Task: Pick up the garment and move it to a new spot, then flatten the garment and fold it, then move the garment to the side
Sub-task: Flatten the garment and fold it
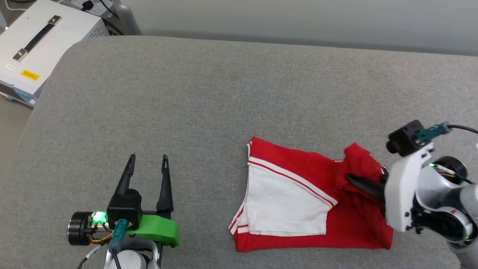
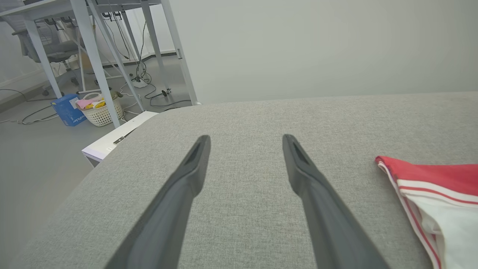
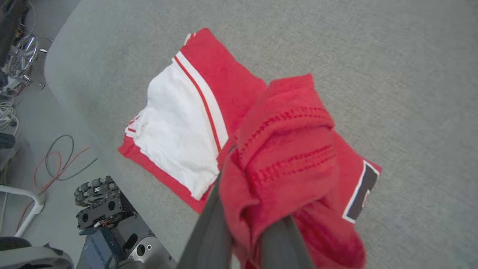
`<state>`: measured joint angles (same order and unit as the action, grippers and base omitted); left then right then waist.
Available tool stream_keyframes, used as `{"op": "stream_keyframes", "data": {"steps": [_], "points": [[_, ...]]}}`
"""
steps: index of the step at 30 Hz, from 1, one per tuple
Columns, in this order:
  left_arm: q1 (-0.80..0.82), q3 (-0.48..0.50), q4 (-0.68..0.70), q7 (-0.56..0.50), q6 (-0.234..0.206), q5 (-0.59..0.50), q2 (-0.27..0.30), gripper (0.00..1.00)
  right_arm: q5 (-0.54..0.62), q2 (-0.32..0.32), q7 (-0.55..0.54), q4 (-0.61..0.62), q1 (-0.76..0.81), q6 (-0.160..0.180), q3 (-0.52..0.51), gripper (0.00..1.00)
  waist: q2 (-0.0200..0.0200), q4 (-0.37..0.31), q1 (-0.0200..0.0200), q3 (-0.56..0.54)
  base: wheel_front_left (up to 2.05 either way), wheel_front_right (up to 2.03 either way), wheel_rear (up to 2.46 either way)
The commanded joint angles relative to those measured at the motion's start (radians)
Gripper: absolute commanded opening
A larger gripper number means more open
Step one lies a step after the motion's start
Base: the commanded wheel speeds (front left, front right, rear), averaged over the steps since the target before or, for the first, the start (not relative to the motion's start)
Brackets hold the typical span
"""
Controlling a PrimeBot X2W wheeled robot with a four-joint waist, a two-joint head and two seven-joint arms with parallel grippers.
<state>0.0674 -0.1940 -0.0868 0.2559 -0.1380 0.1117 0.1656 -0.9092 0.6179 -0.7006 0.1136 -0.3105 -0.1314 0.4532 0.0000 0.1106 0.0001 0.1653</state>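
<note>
Right end effector [image 1: 351,178] is clamped tight on a bunch of red cloth. It reaches in from the right edge of the counter [image 1: 186,93], with the wrist tipped down over the right half of the garment [image 1: 298,228]. Left end effector [image 1: 148,160] is held raised at the near left, its two dark fingers spread wide over bare grey counter, well apart from the shirt.

Down on the floor past the counter's left end, a white wicker basket [image 2: 100,112] holds yellow and pink items, with a blue box [image 2: 68,110] just beside it. A white case [image 1: 41,41] with a dark handle sits off the far left corner.

Now the garment: it lies on the near right part of the counter, folded into a rough rectangle. The body is red, and a white sleeve [image 1: 283,201] lies on top, edged in red-and-white stripes. The pinched part stands up in a crumpled peak above the rest. From the right wrist, a black, white-outlined patch [image 3: 360,192] peeks out at the folded edge.
</note>
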Motion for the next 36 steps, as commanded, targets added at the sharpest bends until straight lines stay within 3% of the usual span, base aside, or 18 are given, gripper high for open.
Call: {"op": "stream_keyframes", "data": {"steps": [1, 10, 17, 22, 23, 24, 25, 30, 36], "points": [[0.024, 0.006, 0.004, 0.006, 0.008, -0.011, -0.008, 1.0, 0.019, -0.025, -0.006, -0.007, -0.048, 0.001, 0.04, 0.0, 0.0, 0.008, -0.0001, 0.025, 0.0, 0.0, 0.0], [0.069, 0.02, -0.001, 0.006, 0.034, -0.036, -0.037, 1.0, 0.093, -0.178, 0.042, -0.209, -0.305, 0.001, 0.329, 0.0, 0.0, 0.033, -0.0001, 0.085, 0.0, 0.0, 0.0], [0.08, 0.028, -0.009, 0.006, 0.044, -0.047, -0.056, 1.0, 0.099, -0.274, 0.146, -0.466, -0.373, 0.001, 0.437, 0.0, 0.0, 0.045, -0.0001, 0.107, 0.0, 0.0, 0.0], [0.07, 0.041, -0.016, 0.006, 0.048, -0.054, -0.06, 1.0, 0.078, -0.29, 0.202, -0.555, -0.389, 0.001, 0.506, 0.0, 0.0, 0.037, -0.0001, 0.098, 0.0, 0.0, 0.0], [0.066, 0.044, -0.018, 0.006, 0.05, -0.055, -0.059, 1.0, 0.072, -0.285, 0.221, -0.554, -0.395, 0.001, 0.515, 0.2, 0.0, 0.032, -0.0001, 0.093, 0.0, 0.0, 0.0], [0.063, 0.047, -0.018, 0.006, 0.051, -0.057, -0.058, 1.0, 0.069, -0.279, 0.24, -0.548, -0.401, 0.001, 0.521, 0.91, 0.0, 0.027, -0.0001, 0.089, 0.0, 0.0, 0.0], [0.06, 0.051, -0.018, 0.006, 0.051, -0.058, -0.057, 1.0, 0.062, -0.271, 0.268, -0.535, -0.407, 0.001, 0.524, 1.0, 0.0, 0.021, -0.0001, 0.082, 0.0, 0.0, 0.0], [0.042, 0.071, -0.017, 0.006, 0.052, -0.061, -0.05, 1.0, 0.066, -0.198, 0.425, -0.437, -0.415, 0.001, 0.496, 1.0, 0.0, -0.008, -0.0001, 0.047, 0.0, 0.0, 0.0], [0.017, 0.096, -0.002, 0.006, 0.051, -0.063, -0.043, 1.0, 0.205, -0.122, 0.664, -0.392, -0.357, 0.001, 0.311, 1.0, 0.0, -0.051, -0.0001, 0.012, 0.0, 0.0, 0.0]]}}
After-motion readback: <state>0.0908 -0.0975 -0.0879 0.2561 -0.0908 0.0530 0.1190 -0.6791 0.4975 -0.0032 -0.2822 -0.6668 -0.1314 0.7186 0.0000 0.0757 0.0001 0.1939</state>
